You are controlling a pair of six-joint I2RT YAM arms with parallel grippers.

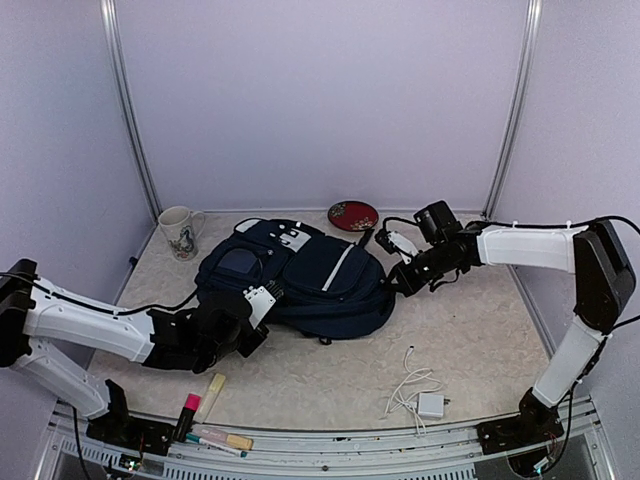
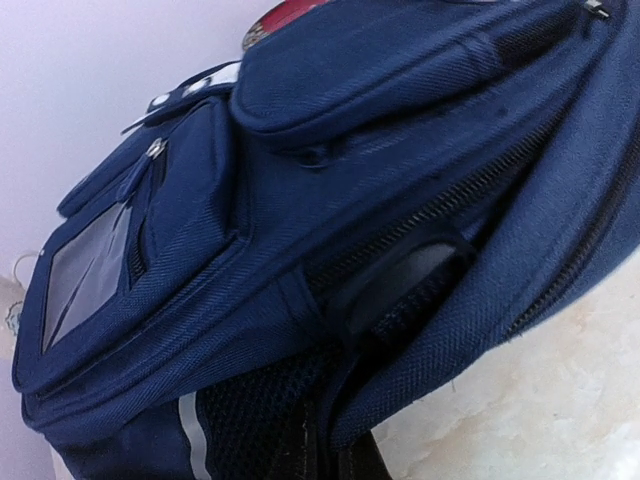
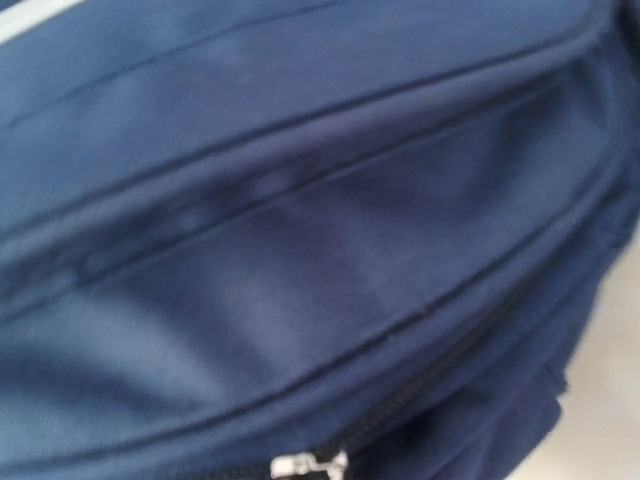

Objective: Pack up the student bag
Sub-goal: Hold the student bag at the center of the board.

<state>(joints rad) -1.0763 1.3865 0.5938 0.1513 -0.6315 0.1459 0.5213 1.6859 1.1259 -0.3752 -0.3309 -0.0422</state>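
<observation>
The student bag (image 1: 300,275), dark navy with a thin white stripe, lies flat mid-table. My left gripper (image 1: 256,318) is pressed against its near-left edge. The left wrist view is filled by the student bag (image 2: 330,200); folds of navy fabric and black mesh run down to the bottom centre, where the shut jaws pinch them, black fingertips just in frame. My right gripper (image 1: 393,278) sits at the bag's right edge. Its wrist view shows only close, blurred fabric of the student bag (image 3: 300,230), with a silver zipper pull (image 3: 308,465) at the bottom edge, right at the shut jaws.
A white mug (image 1: 180,232) stands at the back left and a red dish (image 1: 353,215) behind the bag. A white charger (image 1: 430,404) with its cable lies front right. A pink highlighter (image 1: 189,409), a yellow one (image 1: 213,388) and pens (image 1: 222,441) lie front left.
</observation>
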